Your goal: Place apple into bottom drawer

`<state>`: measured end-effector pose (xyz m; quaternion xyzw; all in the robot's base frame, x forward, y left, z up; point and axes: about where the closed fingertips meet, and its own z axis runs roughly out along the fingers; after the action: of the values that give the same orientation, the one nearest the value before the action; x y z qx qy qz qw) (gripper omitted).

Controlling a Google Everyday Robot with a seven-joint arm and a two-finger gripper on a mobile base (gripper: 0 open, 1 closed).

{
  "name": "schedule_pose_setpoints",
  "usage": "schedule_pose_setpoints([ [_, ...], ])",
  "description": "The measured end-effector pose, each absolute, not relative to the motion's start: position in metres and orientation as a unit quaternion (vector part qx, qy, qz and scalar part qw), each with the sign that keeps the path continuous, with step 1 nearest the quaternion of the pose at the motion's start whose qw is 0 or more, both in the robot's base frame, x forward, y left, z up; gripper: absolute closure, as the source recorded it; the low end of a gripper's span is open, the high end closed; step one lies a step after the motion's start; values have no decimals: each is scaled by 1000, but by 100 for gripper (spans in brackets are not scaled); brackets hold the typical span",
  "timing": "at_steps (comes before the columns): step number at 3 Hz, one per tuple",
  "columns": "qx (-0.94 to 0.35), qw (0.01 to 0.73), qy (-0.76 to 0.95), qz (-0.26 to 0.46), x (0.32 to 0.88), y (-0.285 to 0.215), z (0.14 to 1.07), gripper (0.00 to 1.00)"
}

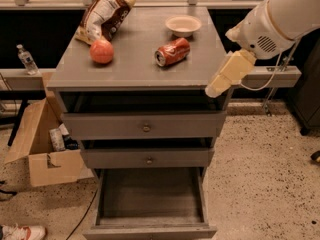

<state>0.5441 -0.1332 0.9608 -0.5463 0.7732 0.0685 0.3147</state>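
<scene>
The apple [101, 51], round and orange-red, sits on the left part of the grey cabinet top [140, 69], just in front of a chip bag. The bottom drawer [150, 196] is pulled open at the cabinet's foot, and its plain grey floor is bare. My gripper [216, 87], cream-coloured at the end of the white arm [272, 24], hangs at the cabinet's right front corner. It is well above the top's edge, far to the right of the apple, and holds nothing I can see.
A red soda can [171, 51] lies on its side mid-top, with a small white bowl [183, 25] behind it and the chip bag [104, 14] at the back left. Two upper drawers with round knobs stand slightly open. An open cardboard box [40, 149] is on the floor to the left.
</scene>
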Motion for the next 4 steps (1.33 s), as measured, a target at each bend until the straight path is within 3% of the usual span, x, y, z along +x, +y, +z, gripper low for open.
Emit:
schedule_pose_setpoints([
  [2, -543, 318, 774, 74, 549, -128, 958, 0],
  [3, -539, 328, 771, 87, 582, -101, 948, 0],
  [4, -529, 343, 769, 106, 661, -39, 922, 0],
])
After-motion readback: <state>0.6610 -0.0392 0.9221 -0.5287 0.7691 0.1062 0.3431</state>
